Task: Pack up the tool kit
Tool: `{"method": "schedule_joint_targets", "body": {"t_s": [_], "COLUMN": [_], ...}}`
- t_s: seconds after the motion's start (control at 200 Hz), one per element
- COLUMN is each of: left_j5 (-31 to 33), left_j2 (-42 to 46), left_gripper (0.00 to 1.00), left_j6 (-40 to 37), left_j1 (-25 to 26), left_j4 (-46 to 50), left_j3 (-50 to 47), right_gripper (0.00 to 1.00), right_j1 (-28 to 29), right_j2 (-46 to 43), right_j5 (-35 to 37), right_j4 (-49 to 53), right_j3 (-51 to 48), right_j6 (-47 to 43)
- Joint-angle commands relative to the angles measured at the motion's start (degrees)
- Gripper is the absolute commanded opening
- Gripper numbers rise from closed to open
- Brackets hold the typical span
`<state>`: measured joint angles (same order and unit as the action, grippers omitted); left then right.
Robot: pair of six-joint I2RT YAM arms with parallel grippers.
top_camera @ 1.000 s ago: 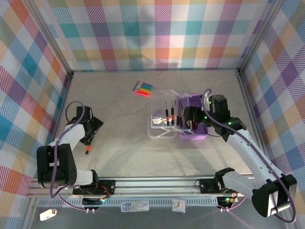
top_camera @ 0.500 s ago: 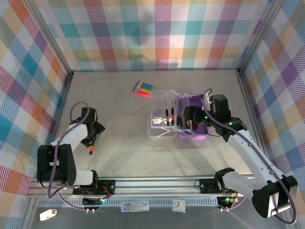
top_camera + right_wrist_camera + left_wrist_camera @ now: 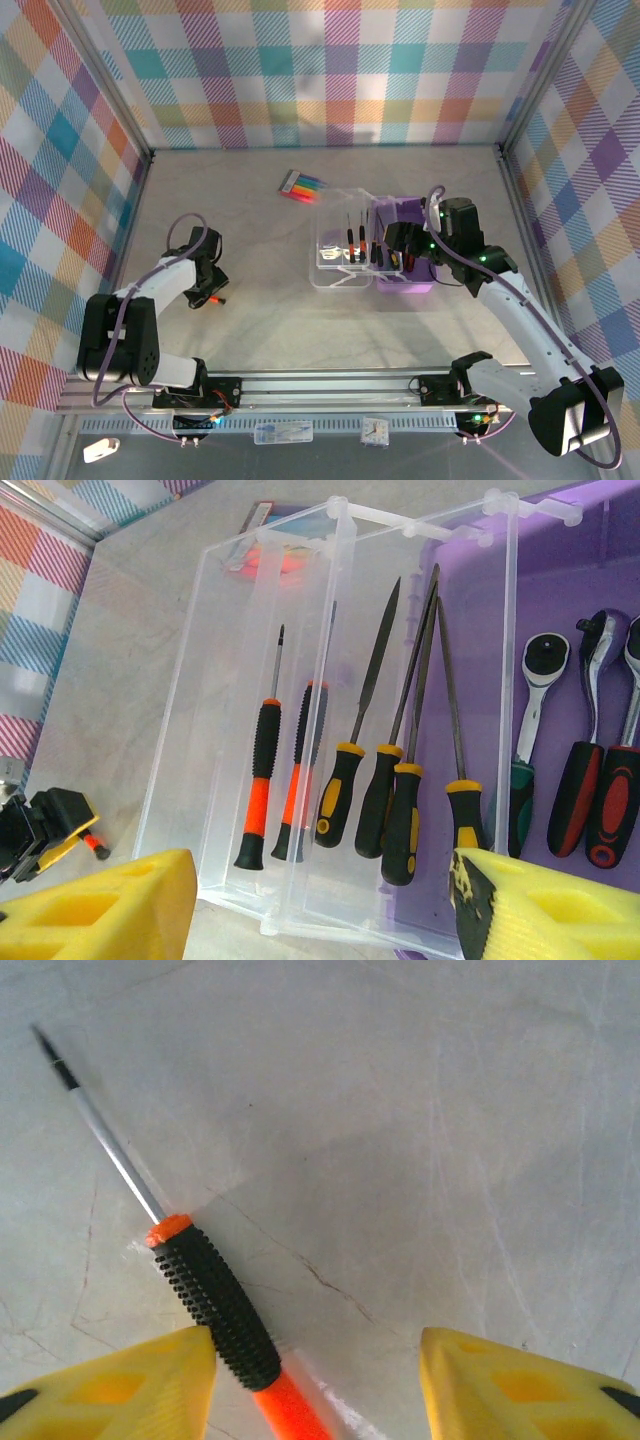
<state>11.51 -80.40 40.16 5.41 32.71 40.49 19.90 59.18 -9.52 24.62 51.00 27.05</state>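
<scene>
Toward the left edge of the grey table (image 3: 270,335), the half-open jaws of the left gripper (image 3: 315,1348) straddle a black-and-orange-handled screwdriver (image 3: 215,1305) off-centre, ungripped, so it may skid or twist free, while the right gripper (image 3: 315,885) gapes empty over the purple, clear-lidded tool kit (image 3: 408,212) nearer the right edge.

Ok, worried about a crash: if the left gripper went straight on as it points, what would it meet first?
Likely the screwdriver lying on the table between the fingers of the left gripper; depth is unclear.

The screwdriver (image 3: 200,1290) handle's end is cut off below
</scene>
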Motion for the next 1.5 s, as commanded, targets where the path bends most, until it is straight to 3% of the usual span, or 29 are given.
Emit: {"method": "schedule_joint_targets", "body": {"t_s": [0.0, 0.185, 0.275, 0.395, 0.505, 0.575, 0.715, 0.87, 1.025, 1.235, 1.43, 1.495], "left_j5": [-0.5, -1.7, -3.0, -2.8, -0.7, 0.3, 0.5, -1.0, -1.4, 1.8, 7.4, 8.7], "left_j2": [-1.9, -3.6, -3.4, -1.4, 1.0, 2.2, 1.6, -0.6, 2.7, 5.0, 2.5, 1.3], "left_gripper": [0.47, 0.32, 0.30, 0.38, 0.51, 0.53, 0.39, 0.10, 0.05, 0.02, 0.01, 0.00], "left_j6": [-0.5, -0.4, -0.1, 0.8, 2.7, 4.1, 5.3, 4.8, 2.7, -0.2, -1.4, -1.9], "left_j1": [0.8, 0.8, 0.9, 1.1, 1.1, 1.0, 1.0, 1.1, 2.2, 8.3, 16.3, 18.5], "left_j4": [1.1, -0.7, -1.0, 0.0, 2.0, 2.5, 0.5, -3.1, -4.1, 0.6, 5.1, 6.3], "left_j3": [0.9, -0.2, -0.9, -2.3, -3.5, -4.0, -4.4, -4.7, -4.0, 2.9, 11.3, 14.1], "right_gripper": [0.68, 0.67, 0.67, 0.67, 0.67, 0.67, 0.67, 0.67, 0.67, 0.68, 0.68, 0.68], "right_j1": [0.3, 0.3, 0.3, 0.3, 0.3, 0.3, 0.3, 0.3, 0.3, 0.3, 0.3, 0.3], "right_j2": [0.1, 0.5, 0.6, 0.6, 0.7, 0.9, 1.0, -0.1, -0.2, 1.3, 6.9, 7.9], "right_j5": [-0.6, -0.5, -0.4, 0.1, 0.0, -0.2, -0.8, -0.5, -0.4, -3.6, -17.5, -19.0], "right_j4": [-0.9, -0.6, -0.3, 0.1, 0.0, 0.0, -0.2, 0.7, 1.4, 0.0, -2.6, -3.5], "right_j3": [1.0, 1.4, 1.6, 1.7, 1.9, 2.2, 2.2, 2.2, 1.8, 0.9, 0.5, 0.1], "right_j6": [0.6, 0.4, 0.1, -0.2, -0.4, -0.2, 0.2, -0.1, -0.5, 0.4, 1.2, 1.9]}}
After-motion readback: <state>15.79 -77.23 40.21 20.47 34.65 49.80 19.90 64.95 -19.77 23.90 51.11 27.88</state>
